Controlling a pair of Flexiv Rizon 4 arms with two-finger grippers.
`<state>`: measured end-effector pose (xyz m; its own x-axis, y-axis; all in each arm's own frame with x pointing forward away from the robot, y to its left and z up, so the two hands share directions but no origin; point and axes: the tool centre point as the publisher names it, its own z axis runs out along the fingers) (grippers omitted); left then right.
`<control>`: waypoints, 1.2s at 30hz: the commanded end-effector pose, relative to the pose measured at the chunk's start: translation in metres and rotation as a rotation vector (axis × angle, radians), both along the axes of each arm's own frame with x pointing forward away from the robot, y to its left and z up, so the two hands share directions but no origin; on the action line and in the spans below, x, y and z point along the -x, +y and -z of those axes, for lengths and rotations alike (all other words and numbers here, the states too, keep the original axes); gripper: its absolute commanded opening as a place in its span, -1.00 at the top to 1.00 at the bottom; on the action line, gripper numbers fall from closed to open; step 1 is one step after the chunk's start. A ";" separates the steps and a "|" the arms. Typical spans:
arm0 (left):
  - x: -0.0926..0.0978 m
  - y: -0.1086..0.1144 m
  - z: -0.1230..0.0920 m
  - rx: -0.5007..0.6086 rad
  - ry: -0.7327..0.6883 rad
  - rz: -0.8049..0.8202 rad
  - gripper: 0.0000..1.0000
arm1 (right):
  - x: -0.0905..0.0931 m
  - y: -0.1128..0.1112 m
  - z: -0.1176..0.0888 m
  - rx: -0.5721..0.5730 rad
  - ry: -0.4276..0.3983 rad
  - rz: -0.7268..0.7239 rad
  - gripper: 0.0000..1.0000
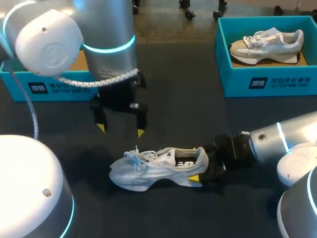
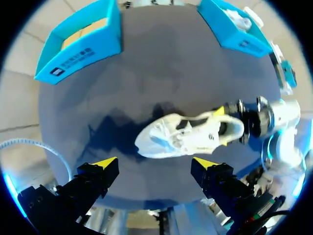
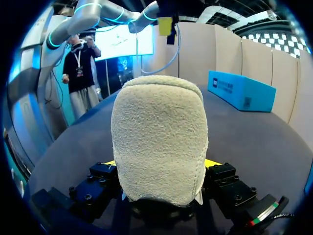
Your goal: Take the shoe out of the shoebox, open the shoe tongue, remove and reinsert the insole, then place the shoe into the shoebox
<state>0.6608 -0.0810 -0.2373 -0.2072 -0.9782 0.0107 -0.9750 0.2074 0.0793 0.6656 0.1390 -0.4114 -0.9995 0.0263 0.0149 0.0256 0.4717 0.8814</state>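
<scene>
Right jaws are clamped on the heel of the sneaker (image 3: 159, 132), one yellow tip pressing each side. The fuzzy padded heel collar sits right between them. Left jaws are apart and hold nothing. They hang tips-down over the table (image 1: 188, 114), just behind the lace area and not touching it.

The sneaker is pale grey-white and sits sole-down near the table's front middle, toe toward the left arm (image 1: 104, 44), heel toward the right arm (image 1: 277, 141). It is not possible to tell whether the heel is lifted off the table.

Handling, as a judgement:
- **Weight and stiffness:** It is probably light, with a soft mesh upper that dents easily and a foam sole that is firmer.
- **Anchor:** The heel looks like the stiffest part of the upper, so it is a good place to hold. Squeezing too hard would narrow the opening.
- **Tongue:** It is a thin floppy flap, best pinched at its top edge.
- **Laces:** They are loose and may snag a fingertip.
- **Insole:** It is likely thin and bendy and may buckle on reinsertion, so it should be gripped at its heel end.

Further out, a teal shoebox (image 1: 49, 88) stands back left, partly hidden by the left arm, with its visible part empty. A second teal shoebox (image 1: 267, 82) stands back right and holds another sneaker (image 1: 267, 44).
</scene>
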 end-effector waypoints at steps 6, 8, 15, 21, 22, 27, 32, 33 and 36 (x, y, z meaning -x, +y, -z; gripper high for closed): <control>-0.018 -0.074 0.042 -0.111 0.115 -0.007 -1.00 | 0.000 0.001 -0.002 0.006 0.001 0.000 1.00; -0.017 -0.084 0.042 -0.130 0.130 -0.027 -1.00 | 0.000 0.001 -0.002 0.006 0.001 0.000 1.00; -0.008 -0.108 0.047 -0.177 0.140 -0.050 -1.00 | 0.000 0.001 -0.002 0.006 0.001 0.000 1.00; -0.007 -0.121 0.062 -0.245 0.128 -0.091 -1.00 | 0.000 0.001 -0.002 0.006 0.001 0.000 1.00; -0.006 -0.122 0.065 -0.257 0.125 -0.091 -1.00 | 0.000 0.001 -0.002 0.006 0.001 0.000 1.00; 0.000 -0.124 0.075 -0.294 0.102 -0.090 -1.00 | 0.000 0.001 -0.002 0.006 0.001 0.000 1.00; 0.001 -0.126 0.083 -0.320 0.068 -0.102 -1.00 | 0.000 0.001 -0.002 0.006 0.001 0.000 1.00; 0.001 -0.126 0.085 -0.327 0.071 -0.102 -1.00 | 0.000 0.001 -0.002 0.006 0.001 0.000 1.00; 0.003 -0.119 0.091 -0.352 0.083 -0.093 -1.00 | 0.000 0.001 -0.002 0.006 0.001 0.000 1.00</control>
